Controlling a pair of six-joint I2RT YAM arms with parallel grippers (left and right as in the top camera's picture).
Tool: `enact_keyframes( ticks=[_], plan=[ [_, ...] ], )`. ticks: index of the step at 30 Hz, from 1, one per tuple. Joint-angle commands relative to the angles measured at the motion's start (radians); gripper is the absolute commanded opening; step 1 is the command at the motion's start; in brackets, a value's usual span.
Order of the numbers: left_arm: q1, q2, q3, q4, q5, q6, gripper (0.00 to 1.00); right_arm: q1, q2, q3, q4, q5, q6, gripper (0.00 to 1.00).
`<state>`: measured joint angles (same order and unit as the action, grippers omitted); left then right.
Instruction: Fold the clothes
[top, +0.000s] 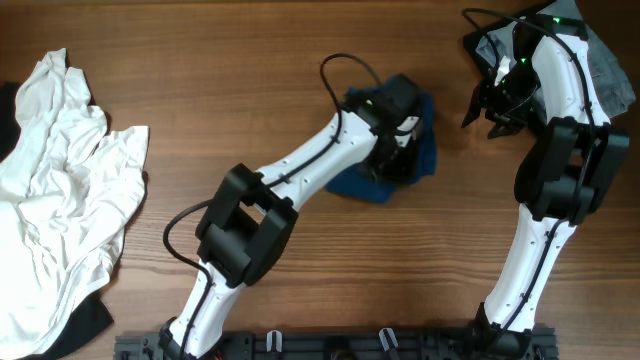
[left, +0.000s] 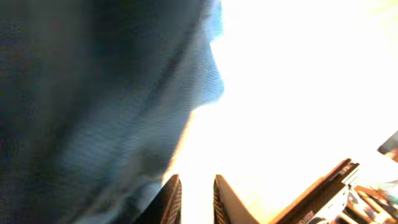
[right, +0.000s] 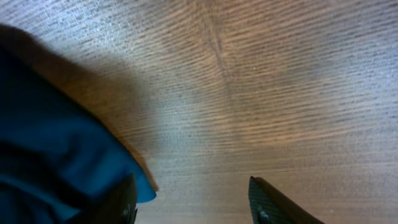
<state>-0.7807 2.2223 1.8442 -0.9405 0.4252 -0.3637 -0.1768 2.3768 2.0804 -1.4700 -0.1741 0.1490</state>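
Table (top: 300, 60): dark wood, both arms reaching in from the near edge. White shirt (top: 60, 190) is the biggest thing on it, far left, rumpled and unfolded, w/ a black cloth (top: 85, 325) showing under its lower edge. Blue tee (top: 428, 155) sits mid-table, bunched into a small heap, well apart from the white one. Grey cloth (top: 612, 70) lies in the top R corner, under the R arm.

L gripper (top: 400, 135) is above the tee's heap. In the wrist view its fingers (left: 171, 199) stand a sliver apart, nothing seen btw them, blue fabric just beside. R gripper (top: 495, 105) hovers over the wood beside the tee, jaws wide apart and empty. The tee's edge shows near one finger in its wrist view.

Risks, as I judge it: tee is a lump, not a flat fold, so letting go here prob. leaves it to slump open. If L lifts w/ a fold snagged on a finger, the heap drags or unrolls. R could pinch several layers at once if it goes for that near edge. Glare hides much of L's view, so can't tell how the cloth lies under it.
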Motion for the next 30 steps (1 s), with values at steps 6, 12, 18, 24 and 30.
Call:
enact_keyframes(
  ticks=[6, 12, 18, 24, 30],
  plan=[
    [0.041, -0.023, 0.127, 0.001, -0.130, 0.004, 0.04, -0.001, -0.025, 0.017, 0.003, 0.018, -0.016, 0.60],
    [0.072, -0.082, 0.241, -0.085, -0.323, -0.026, 0.10, -0.001, -0.025, 0.017, 0.003, 0.018, -0.016, 0.60],
    [0.125, -0.066, 0.241, -0.166, -0.360, -0.094, 0.04, -0.001, -0.025, 0.017, 0.003, 0.018, -0.018, 0.61],
    [0.189, -0.042, 0.235, -0.279, -0.445, -0.143, 0.04, -0.002, -0.025, 0.017, 0.003, 0.018, -0.019, 0.62],
    [0.221, 0.056, 0.235, -0.333, -0.376, -0.139, 0.04, -0.001, -0.025, 0.017, 0.003, 0.018, -0.019, 0.62]
  ],
)
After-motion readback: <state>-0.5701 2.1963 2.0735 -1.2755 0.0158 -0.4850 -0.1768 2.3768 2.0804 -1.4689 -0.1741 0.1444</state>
